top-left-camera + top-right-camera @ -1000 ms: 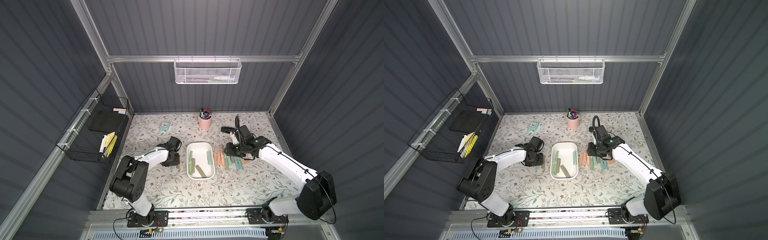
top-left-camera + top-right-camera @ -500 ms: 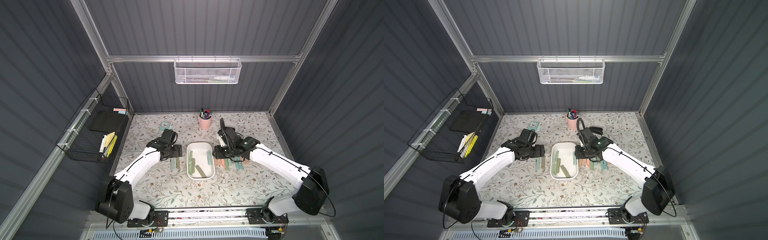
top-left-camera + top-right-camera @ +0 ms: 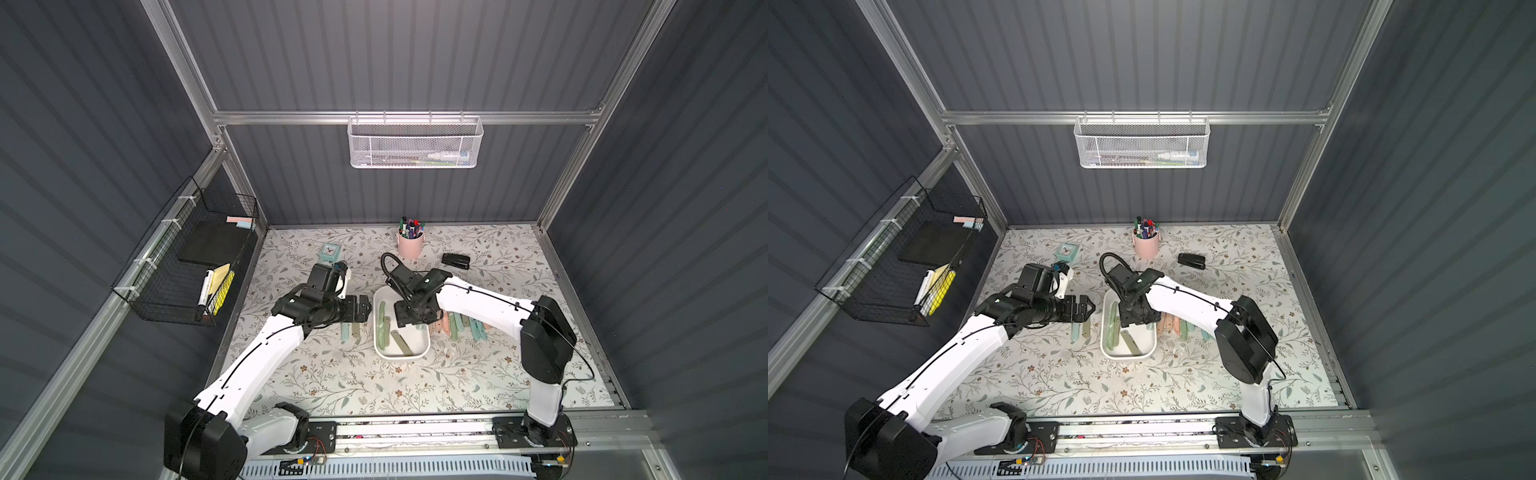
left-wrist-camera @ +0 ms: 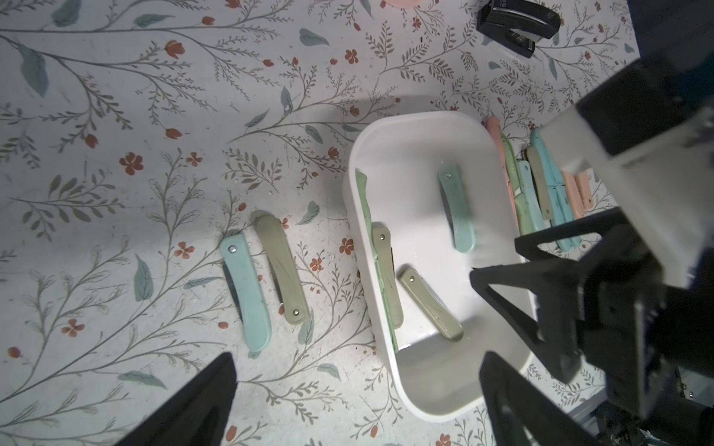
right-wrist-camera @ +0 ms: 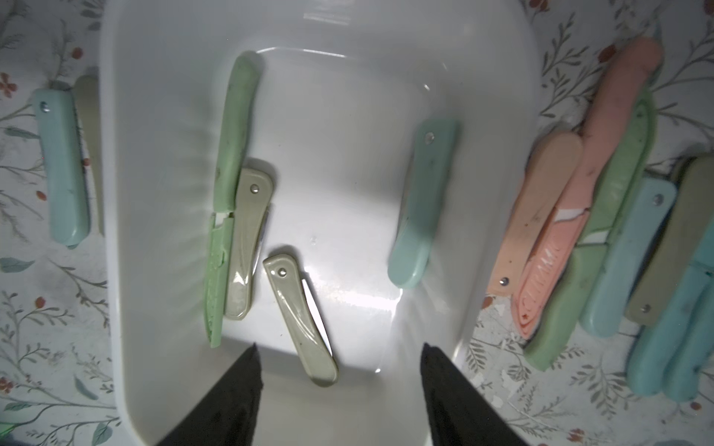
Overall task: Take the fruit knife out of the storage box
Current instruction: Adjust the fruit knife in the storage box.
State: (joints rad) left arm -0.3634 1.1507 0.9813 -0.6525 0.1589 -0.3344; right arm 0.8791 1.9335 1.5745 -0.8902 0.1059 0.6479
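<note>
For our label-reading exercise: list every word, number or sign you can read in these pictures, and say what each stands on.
"CERAMIC", raised letters, partly blurred, so probably: on the pink knife sheath beside the storage box.
Green knife next to it: raised lettering, too blurred to read.
Clock on the table: dial too small to read.
Tube in the white mesh basket: label too small to read.

A round pink plastic cup (image 3: pixel 410 247) full of markers (image 3: pixel 409 226) stands beyond the right claw (image 3: pixel 411 321), a black stapler (image 3: pixel 455 261) farther off to its right. A small teal square clock (image 3: pixel 330 251) sits beyond the left claw (image 3: pixel 366 309).
</note>
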